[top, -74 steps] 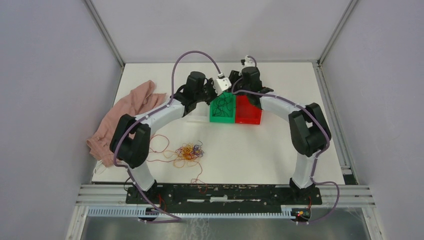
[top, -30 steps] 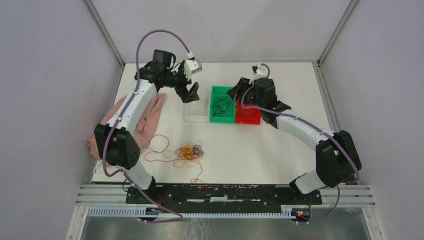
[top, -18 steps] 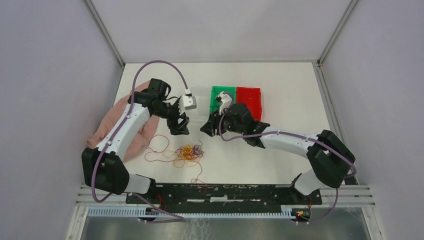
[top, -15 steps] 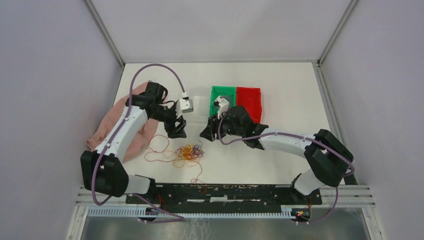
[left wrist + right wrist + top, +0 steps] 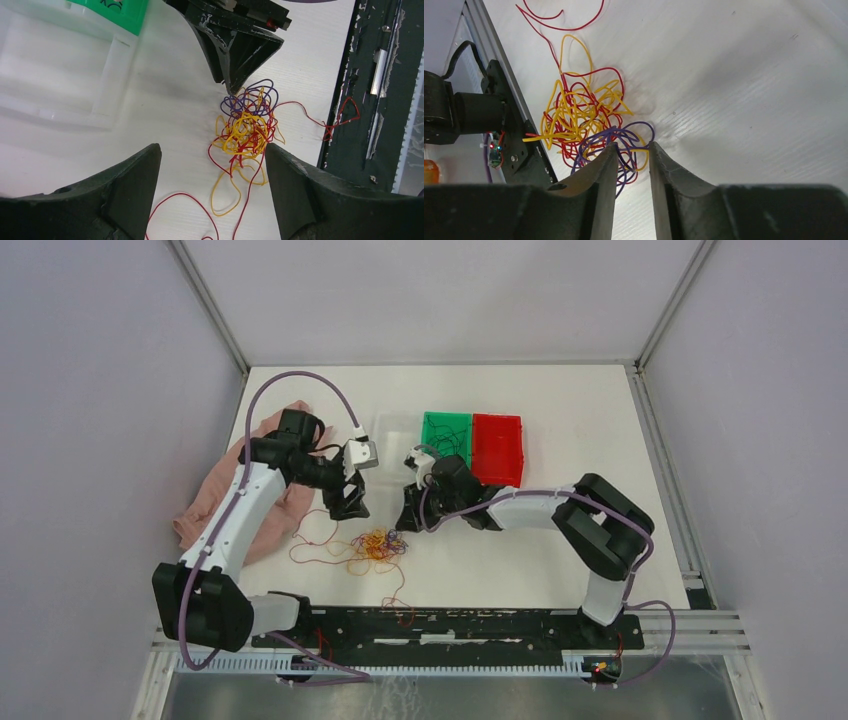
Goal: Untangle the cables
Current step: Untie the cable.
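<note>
Your left claw (image 5: pixel 212 151) hangs wide open and empty on a bent arm, above the cables (image 5: pixel 377 543) tangled on the table's (image 5: pixel 490 570) near half. Your right arm is folded back low, right claw (image 5: pixel 633 146) tipped onto the purple loops, jaws a narrow gap apart, clamping nothing.

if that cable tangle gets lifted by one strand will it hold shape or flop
Probably floppy: the cables lie in loose curls flat on the table. Likely very light, since each strand is so thin. Red, yellow and purple loops interlace, so one pulled strand would probably drag the clump along.
</note>
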Controlling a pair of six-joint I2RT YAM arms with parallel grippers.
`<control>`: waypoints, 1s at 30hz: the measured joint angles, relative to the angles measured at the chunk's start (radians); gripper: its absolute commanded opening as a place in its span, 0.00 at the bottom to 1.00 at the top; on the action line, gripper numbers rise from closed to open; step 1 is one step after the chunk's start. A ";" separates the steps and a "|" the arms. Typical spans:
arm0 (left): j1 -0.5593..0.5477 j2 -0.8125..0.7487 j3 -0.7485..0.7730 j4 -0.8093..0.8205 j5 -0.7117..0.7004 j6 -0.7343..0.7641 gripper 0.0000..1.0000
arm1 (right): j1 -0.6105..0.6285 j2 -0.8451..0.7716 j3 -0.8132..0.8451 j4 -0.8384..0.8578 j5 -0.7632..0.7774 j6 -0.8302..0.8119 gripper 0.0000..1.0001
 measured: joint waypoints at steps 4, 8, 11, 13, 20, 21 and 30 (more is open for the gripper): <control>0.000 -0.002 0.000 0.010 0.011 0.000 0.82 | 0.001 0.000 0.006 0.006 0.006 0.003 0.00; 0.000 -0.019 -0.002 0.033 0.031 -0.001 0.81 | 0.002 -0.064 0.006 -0.016 0.032 0.011 0.00; 0.000 -0.051 -0.022 0.080 0.053 -0.020 0.81 | 0.002 -0.163 0.006 -0.035 0.042 0.012 0.00; 0.000 -0.073 -0.037 0.113 0.073 -0.038 0.82 | 0.002 -0.243 0.007 -0.038 0.044 0.014 0.00; -0.012 -0.124 -0.054 0.210 0.169 -0.126 0.80 | 0.002 -0.386 0.068 0.018 0.028 0.059 0.00; -0.018 -0.129 -0.055 0.218 0.178 -0.136 0.80 | 0.002 -0.388 0.069 0.038 0.024 0.074 0.00; -0.109 -0.166 -0.139 0.267 0.246 -0.236 0.71 | 0.002 -0.388 0.121 0.152 0.000 0.189 0.00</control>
